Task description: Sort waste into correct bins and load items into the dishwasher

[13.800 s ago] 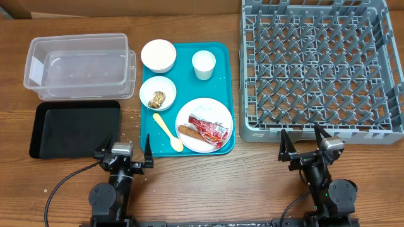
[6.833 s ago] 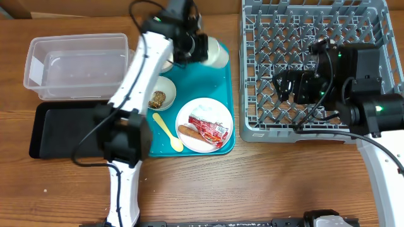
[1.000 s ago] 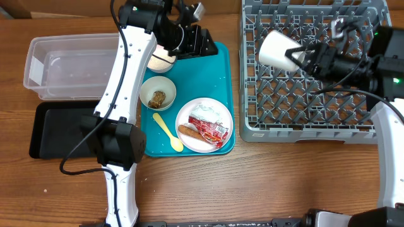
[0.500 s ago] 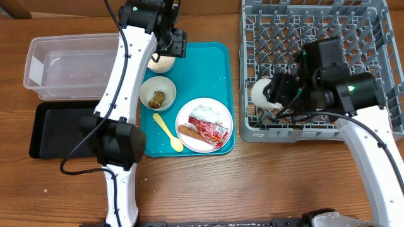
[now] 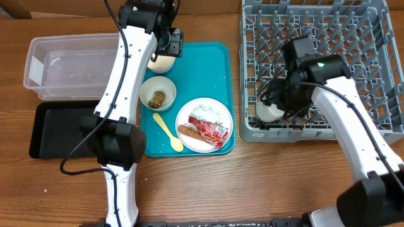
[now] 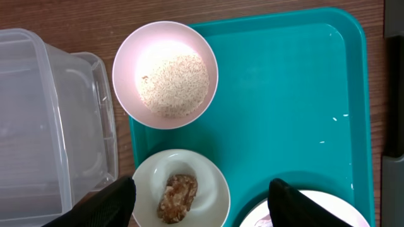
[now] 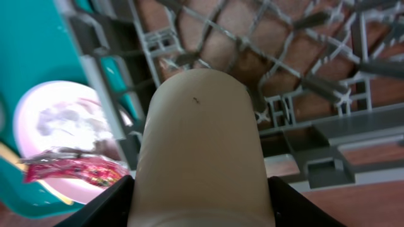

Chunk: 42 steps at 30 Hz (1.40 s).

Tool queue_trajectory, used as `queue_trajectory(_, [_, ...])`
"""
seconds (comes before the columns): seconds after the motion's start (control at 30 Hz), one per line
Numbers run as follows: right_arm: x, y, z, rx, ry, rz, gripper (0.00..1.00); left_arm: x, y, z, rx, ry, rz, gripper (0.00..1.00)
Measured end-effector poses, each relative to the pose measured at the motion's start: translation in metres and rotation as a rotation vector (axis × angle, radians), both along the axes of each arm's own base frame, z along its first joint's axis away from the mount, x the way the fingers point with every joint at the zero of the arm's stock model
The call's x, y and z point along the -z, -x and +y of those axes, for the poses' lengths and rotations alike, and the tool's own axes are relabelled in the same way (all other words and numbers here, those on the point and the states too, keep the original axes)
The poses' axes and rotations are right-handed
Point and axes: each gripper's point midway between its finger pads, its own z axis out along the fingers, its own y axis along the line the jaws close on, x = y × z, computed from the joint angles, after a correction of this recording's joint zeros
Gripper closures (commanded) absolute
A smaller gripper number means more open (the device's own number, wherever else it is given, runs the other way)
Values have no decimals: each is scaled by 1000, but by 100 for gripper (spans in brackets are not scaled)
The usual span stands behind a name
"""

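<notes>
Wooden table (image 5: 265, 183), overhead & wrist views. Far right: grey dish rack (image 5: 315, 5). Centre: teal tray (image 5: 208, 82). Far left: clear tub (image 5: 76, 38), w/ black tray (image 5: 69, 129) nearer. R gripper (image 7: 201, 195) clamps white cup (image 7: 199, 126), down in rack's near-left corner. L gripper (image 6: 202, 202), fingers spread & empty, hovers over tray's far-left end, above rice bowl (image 6: 124, 63) & lump bowl (image 6: 208, 176).
</notes>
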Motion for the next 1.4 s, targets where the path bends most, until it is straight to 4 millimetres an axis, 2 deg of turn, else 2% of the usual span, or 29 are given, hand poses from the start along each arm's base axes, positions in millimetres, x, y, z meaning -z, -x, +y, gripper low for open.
queue_trajectory(0.17, [14, 6, 0, 1, 13, 72, 47, 1, 2, 1, 0, -3, 7, 30])
queue_trajectory(0.2, [16, 5, 0, 1, 14, 75, 44, 1, 2, 1, 0, -3, 9, 29])
queue_trajectory(0.23, [17, 5, 0, 0, 15, 77, 39, 1, 3, 1, 0, -4, 12, 29])
queue_trajectory(0.33, [19, 2, 3, 0, 13, 70, 12, 2, 4, 1, 0, -5, 16, 24])
queue_trajectory(0.43, [19, -1, 9, -20, 13, 54, 4, 2, 5, 1, 0, -7, 22, 22])
queue_trajectory(0.63, [12, -5, 18, -42, -8, 31, 3, 4, 9, 2, 1, -10, 40, 21])
queue_trajectory(0.77, [-15, -18, 23, -66, -28, -33, 3, 7, 22, 3, 4, -12, 91, 19])
queue_trajectory(0.83, [-35, -30, 29, -90, -54, -94, 4, 4, 29, 4, 5, -9, 108, 18])
queue_trajectory(0.93, [-61, -41, 39, -124, -103, -167, 6, -14, 39, 5, -6, 8, 95, 18])
queue_trajectory(1.03, [-79, -49, 50, -151, -160, -225, 7, -48, 50, 7, -27, 40, 33, 18])
queue_trajectory(1.17, [-86, -55, 63, -194, -218, -263, 8, -99, 70, 14, -59, 85, -73, 17])
queue_trajectory(1.27, [-91, -58, 79, -237, -244, -299, 9, -129, 84, 21, -92, 120, -143, 19])
queue_trajectory(1.33, [-94, -57, 91, -268, -257, -317, 10, -141, 90, 24, -108, 142, -166, 21])
queue_trajectory(1.4, [-96, -56, 101, -296, -269, -331, 10, -141, 97, 23, -111, 161, -146, 27])
